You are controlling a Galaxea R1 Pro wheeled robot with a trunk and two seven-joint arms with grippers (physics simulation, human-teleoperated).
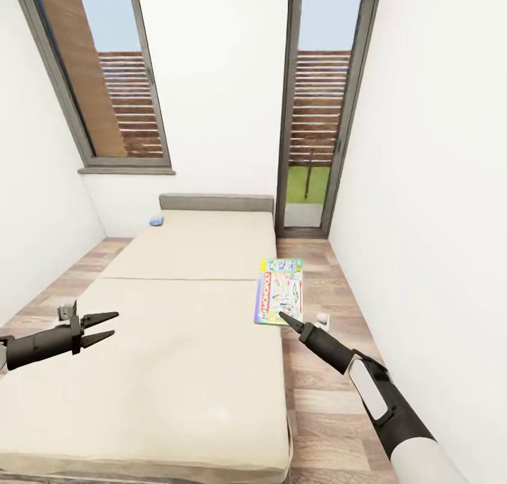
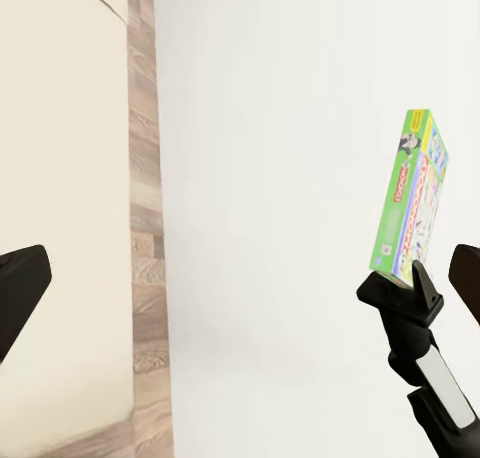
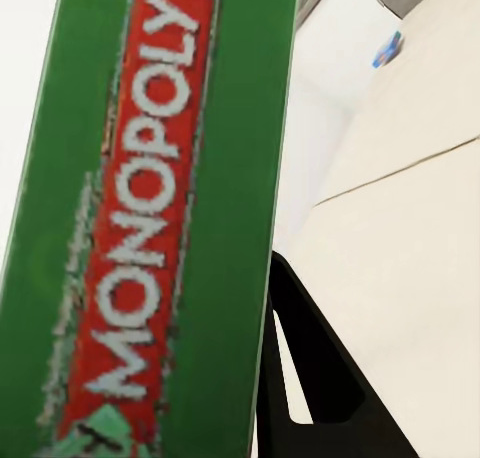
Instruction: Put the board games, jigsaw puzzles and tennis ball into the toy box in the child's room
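The left tool [image 1: 105, 327] is hanging over the left side of the bed [image 1: 176, 371], its two fingers standing apart with nothing between them. Further up the mattress, near the grey headboard [image 1: 216, 203], one small blue game [image 1: 155, 220] is lying flat on the bed's left part.

To the right, one green Monopoly game [image 1: 280, 292] is showing above the bed's right edge, partly over the wood floor [image 1: 331, 406]. The right tool [image 1: 284, 320] is reaching up to its near end; in the left wrist view the box [image 2: 412, 198] is standing tilted up on the tool [image 2: 404, 284], clear of the mattress, so the tool is clamped on it. The right wrist view is showing the box's green side [image 3: 150, 218] with its red name band, pressed close against one dark finger [image 3: 320, 368].

That is making two games in sight. Two tall windows are standing in the far wall: one [image 1: 98, 75] at the left and one [image 1: 320, 110] at the right.
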